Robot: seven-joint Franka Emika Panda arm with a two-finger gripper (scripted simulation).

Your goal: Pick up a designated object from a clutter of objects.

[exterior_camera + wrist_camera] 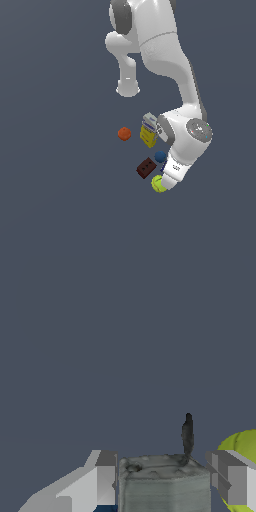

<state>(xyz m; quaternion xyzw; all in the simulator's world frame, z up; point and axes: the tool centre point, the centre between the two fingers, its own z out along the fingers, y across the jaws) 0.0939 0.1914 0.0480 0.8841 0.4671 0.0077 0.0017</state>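
The grey tool (165, 483) was bracketed by the gripper (167, 478), whose fingers (102, 478) were spread just beside it; contact could not be told. A tennis ball (242, 456) lay beside.

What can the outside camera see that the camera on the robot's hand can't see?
Only the exterior view shows the orange ball, the yellow box, the blue ball, the brown block and the robot's arm.

Only the wrist view shows the grey tool with its thin dark tip, sitting between the gripper fingers.

Both show the yellow-green tennis ball and the dark floor.
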